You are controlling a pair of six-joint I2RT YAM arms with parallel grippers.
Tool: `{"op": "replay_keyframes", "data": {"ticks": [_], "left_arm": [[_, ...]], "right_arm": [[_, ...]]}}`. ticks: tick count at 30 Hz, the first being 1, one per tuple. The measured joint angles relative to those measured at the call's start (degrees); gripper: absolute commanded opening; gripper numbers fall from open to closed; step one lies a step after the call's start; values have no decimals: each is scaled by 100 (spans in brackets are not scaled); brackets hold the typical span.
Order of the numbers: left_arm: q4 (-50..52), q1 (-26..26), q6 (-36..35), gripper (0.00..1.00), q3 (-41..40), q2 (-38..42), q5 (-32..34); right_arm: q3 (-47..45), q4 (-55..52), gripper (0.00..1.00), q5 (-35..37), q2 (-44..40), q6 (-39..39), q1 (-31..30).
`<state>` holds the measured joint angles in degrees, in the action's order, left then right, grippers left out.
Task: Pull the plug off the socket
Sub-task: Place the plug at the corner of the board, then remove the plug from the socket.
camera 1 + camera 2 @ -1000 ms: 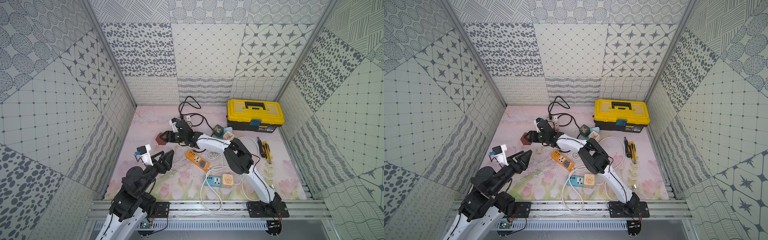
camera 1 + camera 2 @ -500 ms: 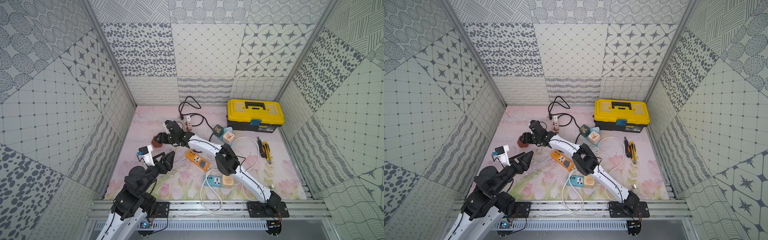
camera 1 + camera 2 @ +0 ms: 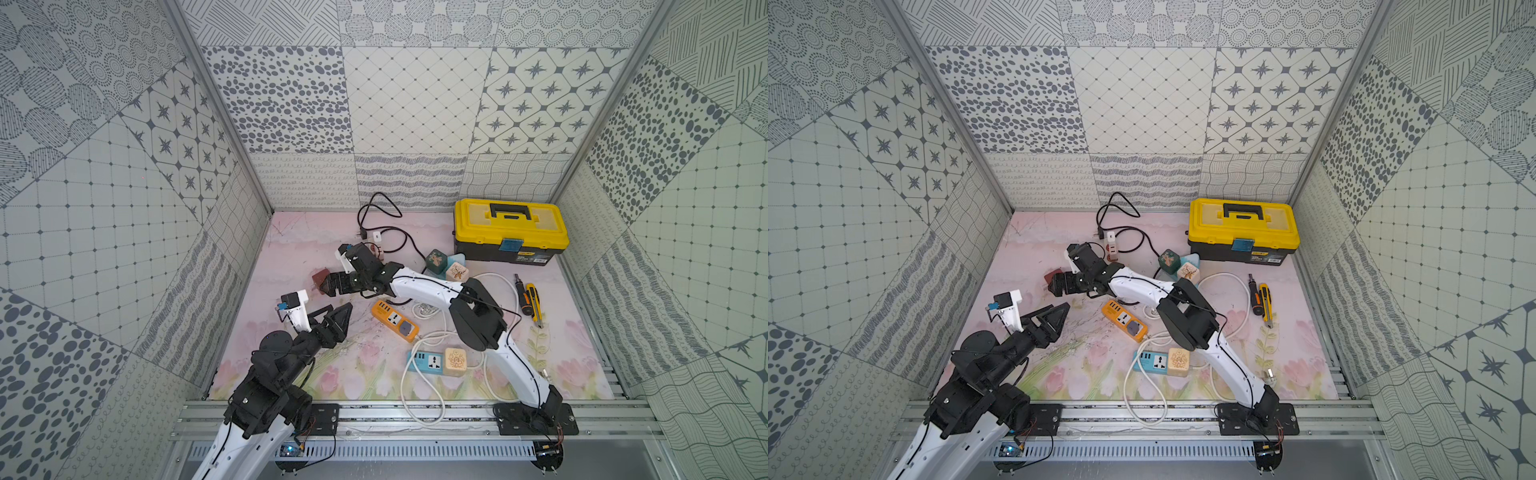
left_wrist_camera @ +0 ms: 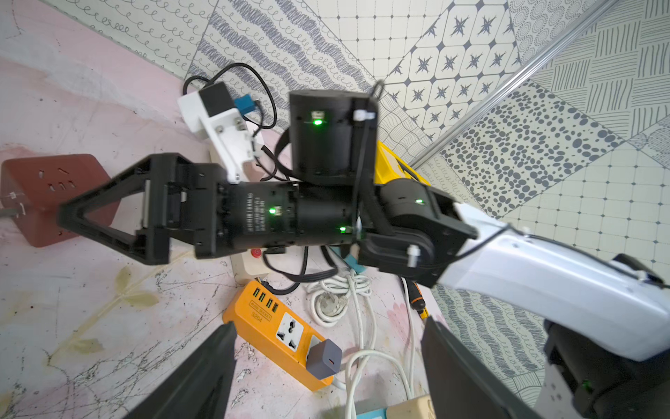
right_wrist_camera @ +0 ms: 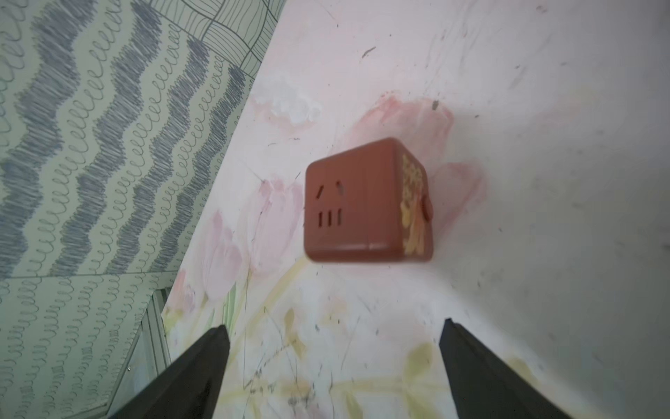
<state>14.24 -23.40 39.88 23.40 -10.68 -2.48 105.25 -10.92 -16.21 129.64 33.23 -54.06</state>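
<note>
The pink floral mat (image 3: 291,257) covers the booth floor, and a yellow plastic toolbox (image 3: 511,224) stands at its one o'clock corner. The white right arm (image 3: 419,286) reaches across the mat toward nine o'clock and ends in the right gripper (image 3: 328,286) (image 3: 1055,287), whose black jaws stand spread wide with nothing between them. The left gripper (image 3: 338,309) (image 3: 1057,309) hovers over the mat, likewise spread wide and empty. An orange power strip (image 3: 395,320) lies at three o'clock of it, with a grey block charger (image 4: 324,359) plugged into its end.

The red-brown plastic cube (image 3: 321,276) (image 3: 1053,274) with socket slots rests on the mat at ten o'clock of the mat's middle, near the side wall. It sits just past the right gripper's fingertips, at about ten o'clock of them in both top views. In the right wrist view the cube (image 5: 362,203) lies ahead of the gripper (image 5: 333,324), apart from both fingers, with one slotted face toward the camera. In the left wrist view a fingertip (image 4: 67,217) crosses in front of the cube (image 4: 47,196); contact cannot be judged there.

Against a second ago, the right jaws have opened much wider. The cube lies about where it lay. The right elbow, which was nearer nine o'clock half a second ago, has swung back toward three. The left gripper has hardly shifted.
</note>
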Motion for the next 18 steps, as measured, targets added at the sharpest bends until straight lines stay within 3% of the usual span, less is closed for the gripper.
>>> {"op": "replay_keyframes", "data": {"ticks": [9, 14, 18], "left_arm": [[-1099, 0, 372, 84, -431, -481, -581], [-1932, -2, 782, 83, -693, -1281, -909], [-2520, -26, 1167, 82, -811, -2142, -1108]], "right_arm": [[-4006, 2041, 97, 247, -3989, -881, 367], [-5816, 2341, 97, 581, -5320, -1036, 675], [-6575, 2284, 98, 782, -6098, -1145, 820]]}}
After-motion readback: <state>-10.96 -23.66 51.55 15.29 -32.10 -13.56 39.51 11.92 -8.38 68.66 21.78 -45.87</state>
